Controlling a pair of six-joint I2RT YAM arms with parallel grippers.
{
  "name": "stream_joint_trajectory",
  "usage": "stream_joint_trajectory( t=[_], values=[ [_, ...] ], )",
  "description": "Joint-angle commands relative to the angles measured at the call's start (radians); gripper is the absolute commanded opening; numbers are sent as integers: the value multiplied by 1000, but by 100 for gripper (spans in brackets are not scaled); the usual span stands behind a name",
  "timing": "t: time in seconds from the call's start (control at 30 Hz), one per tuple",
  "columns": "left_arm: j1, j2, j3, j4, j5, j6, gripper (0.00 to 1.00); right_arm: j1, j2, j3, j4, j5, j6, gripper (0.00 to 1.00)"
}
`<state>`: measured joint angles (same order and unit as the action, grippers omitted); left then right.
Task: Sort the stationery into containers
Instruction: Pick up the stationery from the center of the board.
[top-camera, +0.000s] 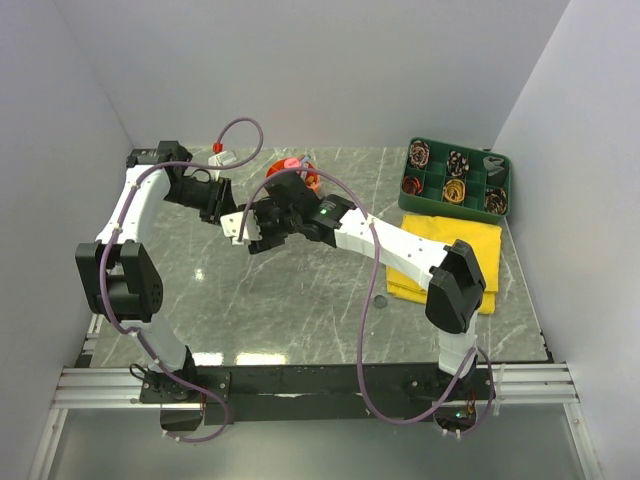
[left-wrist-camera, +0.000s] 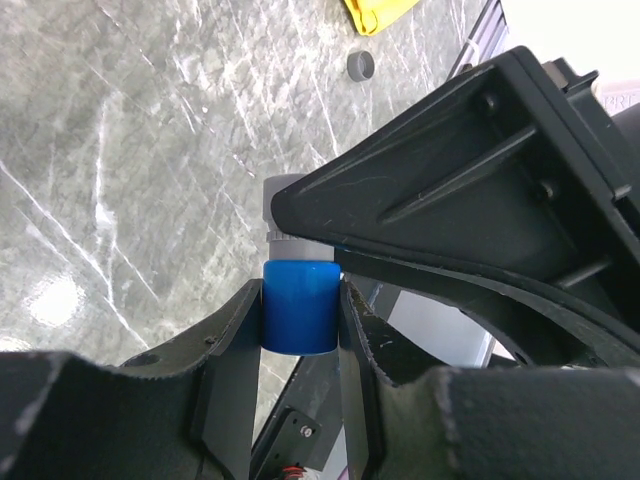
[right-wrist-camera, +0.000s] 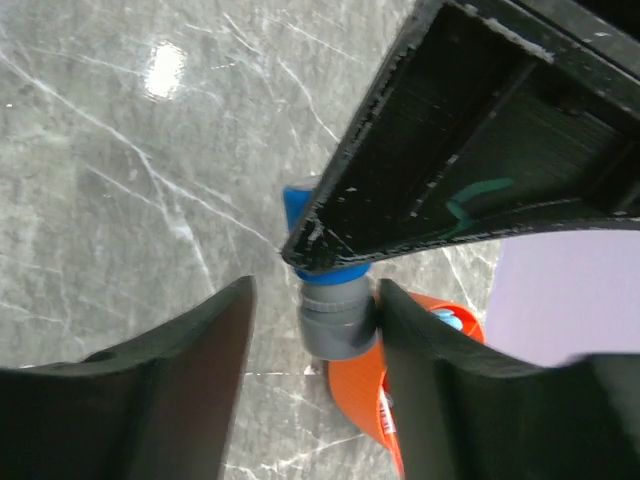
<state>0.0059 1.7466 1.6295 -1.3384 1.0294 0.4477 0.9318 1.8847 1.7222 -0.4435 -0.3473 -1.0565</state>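
Blue cap (left-wrist-camera: 298, 312): gripped, left end effector (left-wrist-camera: 300, 295) | right end effector (right-wrist-camera: 315, 305): open

Grey-veined table (top-camera: 300, 310), blue cap (left-wrist-camera: 298, 305), grey barrel (right-wrist-camera: 338, 325), orange organiser (right-wrist-camera: 355, 395), green tray (top-camera: 430, 206), yellow cloth (top-camera: 428, 232)

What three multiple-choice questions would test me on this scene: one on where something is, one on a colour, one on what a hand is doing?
1. Where is the green tray? A) far right corner of the table B) near left corner C) between the arms
2. What colour is the cap in the left hand? A) red B) blue C) yellow
3. How is the right hand set around the grey piece? A) clamped shut B) open, with a gap C) far from it
Answers: 1 A, the top view shows it at far right, beyond the yellow cloth; 2 B, the left wrist view shows it blue; 3 B, the right wrist view shows a gap beside the piece.
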Motion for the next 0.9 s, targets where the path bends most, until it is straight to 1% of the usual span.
stream_joint_trajectory(
  t=[0.0,0.03,0.07,0.13,0.17,0.2,0.23,0.27,0.3,0.33,0.37,0.4,0.43,0.47,0.53,0.57,0.6,0.63,0.67,0.7,0.73,0.77,0.8,0.83,0.87],
  values=[
    [0,-2,35,-35,47,0,1,7,8,53,-3,-4,0,54],
    [-1,-1,36,-35,47,0,1,7,11,54,-14,-7,-8,50],
    [0,-1,38,-33,47,0,1,10,20,60,-21,-5,-10,37],
    [-1,-2,46,-24,41,-3,1,12,34,88,-44,-4,6,24],
    [-1,-4,49,-12,38,-12,2,12,43,97,-50,-1,16,14],
    [0,-7,52,-5,35,-14,6,12,47,105,-55,-1,27,11],
    [0,-16,56,11,26,-12,11,12,45,99,-49,-4,50,8],
    [0,-22,61,31,17,-26,13,12,34,88,-40,-9,61,5],
    [-1,-32,62,45,11,-46,15,12,25,61,-34,-7,75,4],
    [-1,-45,69,56,9,-41,20,12,4,45,-17,-7,84,2],
    [-1,-53,82,64,8,-32,27,12,-7,28,-11,-4,99,1],
    [-1,-64,84,83,5,-44,30,10,-18,4,-6,-2,124,1],
    [8,-93,87,103,-3,-55,36,9,-42,-10,-4,-1,134,0],
    [12,-113,89,160,-8,-64,43,7,-59,-25,0,1,147,0],
    [25,-183,72,227,-37,-87,50,-2,-108,-76,15,-2,187,0],
    [29,-212,58,331,-48,-104,57,-7,-127,-105,20,-5,200,0],
    [37,-243,37,388,-57,-142,60,-20,-143,-118,26,-19,242,0],
    [60,-315,6,471,-67,-174,63,-33,-174,-125,34,-34,272,0],
    [71,-355,-75,627,-71,-244,69,-50,-188,-130,35,-51,311,0],
    [84,-434,-121,724,-75,-282,71,-66,-202,-131,48,-80,405,0],
    [106,-475,-169,805,-81,-318,74,-112,-223,-130,58,-138,461,0],
    [118,-513,-268,888,-94,-398,80,-135,-236,-134,74,-177,519,0],
    [138,-589,-319,1074,-97,-432,81,-160,-254,-138,121,-211,652,0],
    [146,-625,-423,1160,-100,-482,83,-225,-262,-142,155,-292,729,0],
    [154,-659,-475,1258,-106,-551,86,-255,-271,-159,202,-326,903,0]
  ],
)
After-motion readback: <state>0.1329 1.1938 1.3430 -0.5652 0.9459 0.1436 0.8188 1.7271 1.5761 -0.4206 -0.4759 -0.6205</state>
